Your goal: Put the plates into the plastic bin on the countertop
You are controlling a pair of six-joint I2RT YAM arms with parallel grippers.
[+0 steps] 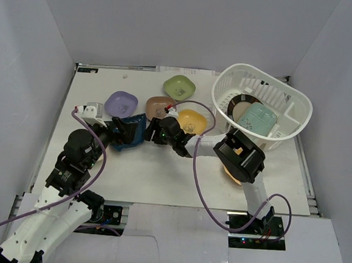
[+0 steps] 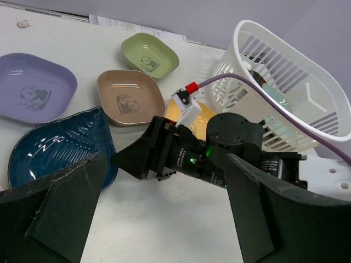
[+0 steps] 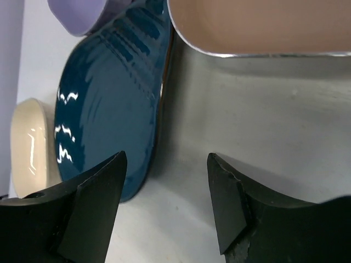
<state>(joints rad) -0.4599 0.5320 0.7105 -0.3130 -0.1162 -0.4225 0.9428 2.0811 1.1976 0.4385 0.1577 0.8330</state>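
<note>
Approach in hand: right gripper (image 3: 166,164), jaws apart and empty, at blue dish (image 3: 109,104) rim, frame left; next requires closing on it.

The white countertop (image 1: 159,185) bore a dark blue leaf dish (image 1: 136,134) at the tips of the right gripper (image 1: 153,133). The brown dish (image 1: 160,106), lavender dish (image 1: 121,103) and green dish (image 1: 179,86) lay beyond it, and the yellow dish (image 1: 192,119) and white bin (image 1: 223,114) lay behind its wrist.

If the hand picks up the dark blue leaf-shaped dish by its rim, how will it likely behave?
Probably stiff: the dark blue dish looks like glazed ceramic. Its glossy surface may be slippery. The low, thin rim may offer little grip.
</note>
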